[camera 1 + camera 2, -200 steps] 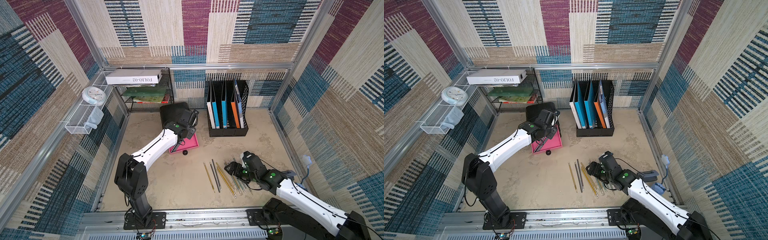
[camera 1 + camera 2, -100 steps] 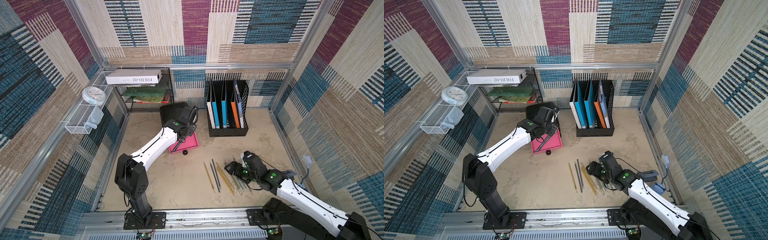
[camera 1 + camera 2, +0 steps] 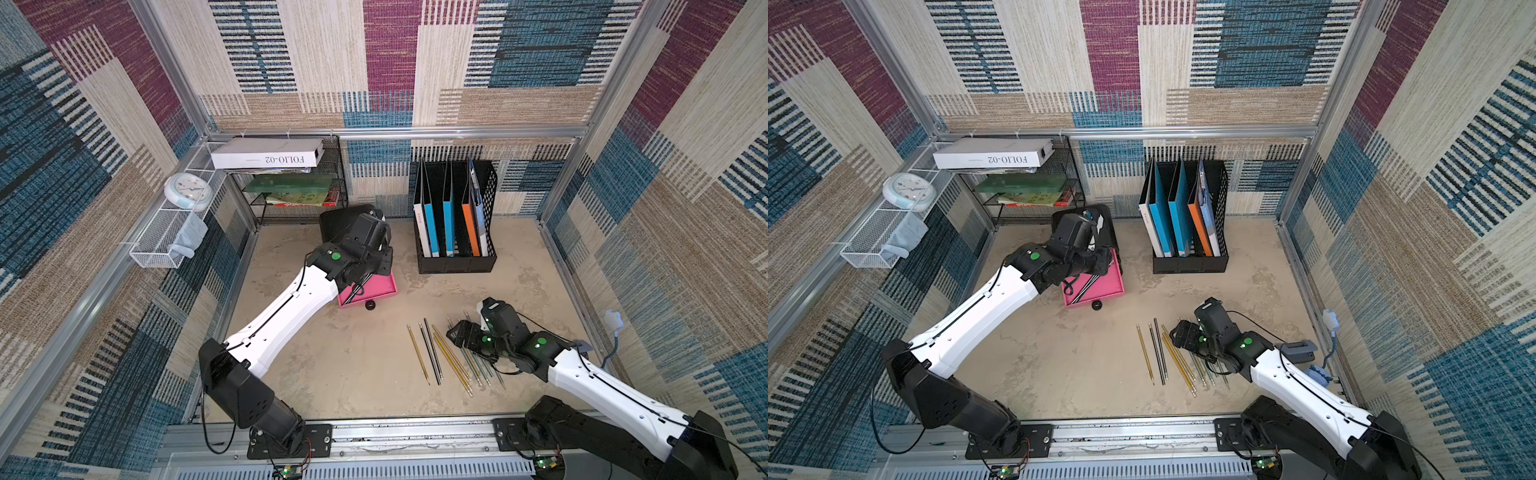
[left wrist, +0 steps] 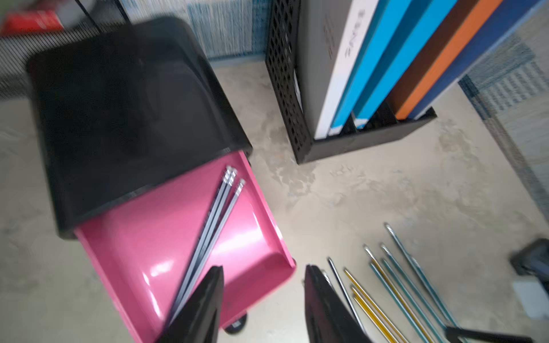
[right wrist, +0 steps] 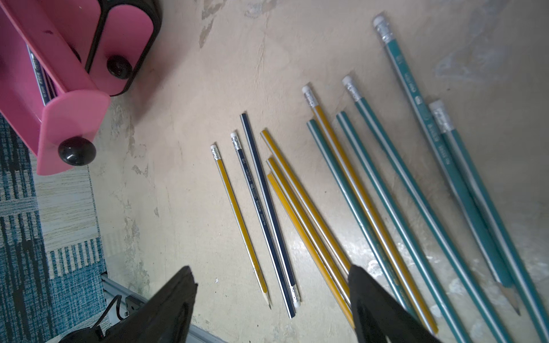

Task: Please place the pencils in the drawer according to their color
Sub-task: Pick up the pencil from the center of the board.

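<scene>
Where one flat pink drawer (image 4: 142, 261) stands pulled out of the small black rounded chest (image 4: 124, 104), three long black pencils with metal-banded ends (image 4: 214, 219) lie slantwise inside it, near one side wall. The left tool (image 4: 263, 268) hangs over the drawer's front. Its jaws are parted with nothing between them, and one finger (image 4: 205, 297) hides the pencils' tips. Out past the drawer's round black knob (image 3: 370, 305), well apart from the chest, the loose yellow-gold, teal-green and black pencils (image 5: 356, 193) lie fanned on the beige counter (image 3: 332, 365). The right tool (image 5: 271, 270) hovers over them, spread wide and empty. It touches none of them. Bare counter lies between the knob and this fan. The black slotted file holder with blue and orange folders (image 3: 455, 257) stands beside the chest across a clear gap.
</scene>
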{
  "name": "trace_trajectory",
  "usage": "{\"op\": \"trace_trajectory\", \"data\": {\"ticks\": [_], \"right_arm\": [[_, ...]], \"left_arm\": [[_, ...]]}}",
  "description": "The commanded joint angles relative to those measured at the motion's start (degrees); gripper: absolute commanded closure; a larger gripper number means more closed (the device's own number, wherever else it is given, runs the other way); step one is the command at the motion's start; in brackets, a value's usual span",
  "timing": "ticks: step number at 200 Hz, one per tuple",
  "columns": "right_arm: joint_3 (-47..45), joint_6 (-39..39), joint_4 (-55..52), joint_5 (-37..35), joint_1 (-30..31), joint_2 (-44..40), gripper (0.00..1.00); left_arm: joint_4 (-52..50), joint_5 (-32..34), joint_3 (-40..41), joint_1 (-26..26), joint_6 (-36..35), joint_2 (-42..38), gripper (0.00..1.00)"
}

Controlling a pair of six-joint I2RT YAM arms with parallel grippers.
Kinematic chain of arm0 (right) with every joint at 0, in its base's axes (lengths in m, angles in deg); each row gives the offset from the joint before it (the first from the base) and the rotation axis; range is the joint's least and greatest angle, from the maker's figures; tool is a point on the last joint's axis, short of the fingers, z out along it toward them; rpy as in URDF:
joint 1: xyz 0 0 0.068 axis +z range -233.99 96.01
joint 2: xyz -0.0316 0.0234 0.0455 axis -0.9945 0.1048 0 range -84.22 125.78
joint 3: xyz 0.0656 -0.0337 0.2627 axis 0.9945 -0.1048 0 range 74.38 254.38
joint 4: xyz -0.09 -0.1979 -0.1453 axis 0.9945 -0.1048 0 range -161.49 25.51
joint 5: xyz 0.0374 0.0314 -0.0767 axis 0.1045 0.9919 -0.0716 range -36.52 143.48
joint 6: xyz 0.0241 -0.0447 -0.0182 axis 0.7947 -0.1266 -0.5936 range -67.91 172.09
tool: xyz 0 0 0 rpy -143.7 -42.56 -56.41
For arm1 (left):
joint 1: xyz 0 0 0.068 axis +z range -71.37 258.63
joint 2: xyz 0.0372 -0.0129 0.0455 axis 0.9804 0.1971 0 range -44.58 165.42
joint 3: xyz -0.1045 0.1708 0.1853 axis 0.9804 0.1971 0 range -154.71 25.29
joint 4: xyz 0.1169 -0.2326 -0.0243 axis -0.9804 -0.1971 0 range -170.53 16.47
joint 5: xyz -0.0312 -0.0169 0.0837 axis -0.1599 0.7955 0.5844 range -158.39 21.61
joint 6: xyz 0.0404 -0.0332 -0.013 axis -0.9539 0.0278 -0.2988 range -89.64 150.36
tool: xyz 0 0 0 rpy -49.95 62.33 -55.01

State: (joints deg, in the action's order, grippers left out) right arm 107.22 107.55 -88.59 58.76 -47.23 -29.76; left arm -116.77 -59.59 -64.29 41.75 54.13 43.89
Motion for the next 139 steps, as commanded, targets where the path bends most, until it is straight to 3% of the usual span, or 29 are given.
{"op": "trace_trajectory", "data": {"ticks": [1,61,96,139], "right_arm": [[0.5,-2.0,-0.9,1.3,-0.1,0.4,0.15],[-1.8,-2.1,-1.3,1.9,-0.6,-2.3,0.15],[-3.6,-2.0,-2.7,2.0,-0.6,-5.0,0.14],[-6.0,-1.3,-5.4,1.9,-0.8,-9.4,0.15]], "left_arm": [[-3.7,-3.6,4.2,-3.2,16.6,-1.4,0.51],[-4.6,-1.0,9.6,-17.4,38.7,2.3,0.50],[-4.6,0.6,7.2,-21.9,44.8,8.9,0.50],[-4.7,-0.4,2.3,-22.7,47.5,17.1,0.50]]}}
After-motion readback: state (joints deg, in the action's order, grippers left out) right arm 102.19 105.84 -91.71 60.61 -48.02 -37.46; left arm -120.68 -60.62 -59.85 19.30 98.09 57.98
